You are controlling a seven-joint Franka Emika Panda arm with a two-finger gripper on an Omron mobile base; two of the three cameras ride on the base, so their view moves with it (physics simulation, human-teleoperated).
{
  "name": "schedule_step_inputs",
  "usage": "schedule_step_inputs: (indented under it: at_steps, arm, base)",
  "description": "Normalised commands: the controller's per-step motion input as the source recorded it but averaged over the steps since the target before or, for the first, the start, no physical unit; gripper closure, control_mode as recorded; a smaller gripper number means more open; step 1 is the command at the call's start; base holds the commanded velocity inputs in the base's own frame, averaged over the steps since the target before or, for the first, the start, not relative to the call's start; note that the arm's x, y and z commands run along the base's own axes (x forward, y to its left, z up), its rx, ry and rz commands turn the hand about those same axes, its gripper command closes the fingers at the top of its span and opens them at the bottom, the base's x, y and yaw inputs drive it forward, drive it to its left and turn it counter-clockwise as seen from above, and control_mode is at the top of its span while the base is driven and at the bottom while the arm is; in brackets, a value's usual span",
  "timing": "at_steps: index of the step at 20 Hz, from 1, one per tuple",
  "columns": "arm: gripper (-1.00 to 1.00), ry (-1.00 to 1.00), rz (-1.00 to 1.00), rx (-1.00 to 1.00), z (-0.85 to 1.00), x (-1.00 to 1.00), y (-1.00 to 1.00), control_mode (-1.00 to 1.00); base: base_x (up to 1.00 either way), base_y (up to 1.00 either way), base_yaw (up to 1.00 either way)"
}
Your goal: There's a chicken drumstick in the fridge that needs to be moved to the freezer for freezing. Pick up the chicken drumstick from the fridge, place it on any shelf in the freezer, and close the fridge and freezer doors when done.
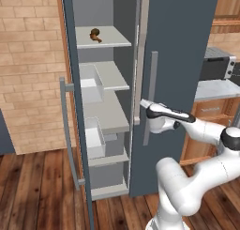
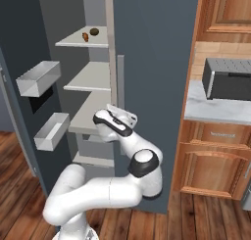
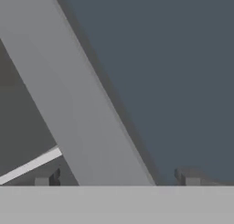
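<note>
We are seeing the fridge door (image 1: 180, 60) wearing a dark slate-grey across the upper right of the left base view, with a pale grey bar handle (image 1: 151, 97) running down it. The freezer (image 1: 101, 90) shelves are showing light grey, and its bins (image 2: 38, 78) white at the left of the right base view. The chicken drumstick (image 2: 86, 36) is glowing orange-brown near the top there, beside a dark brown lump (image 2: 94, 32). Tan brick wall (image 1: 30, 69) is filling the left, reddish wood floor (image 1: 37, 196) below, orange-brown cabinets (image 2: 211, 165) at right.
</note>
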Motion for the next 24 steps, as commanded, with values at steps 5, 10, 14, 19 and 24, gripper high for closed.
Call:
schedule_step_inputs:
  at_steps: [5,10,14,19,24]
  arm:
    - [-1.0,-0.14,0.0,0.0,0.12,-0.22,-0.32,-1.0]
    - [-1.0,-0.16,0.0,0.0,0.19,0.03,-0.3,-1.0]
    - [-1.0,-0.17,0.0,0.01,0.19,-0.26,-0.31,-1.0]
    - [-1.0,-0.25,0.02,0.0,0.49,-1.0,-0.08,-1.0]
    - [-1.0,-0.19,0.0,0.0,0.84,-0.96,-0.1,-1.0]
  base:
    - [0.0,0.0,0.0]
    - [0.0,0.0,0.0]
    - [0.0,0.0,0.0]
    - [0.0,0.0,0.0]
    - [0.0,0.0,0.0]
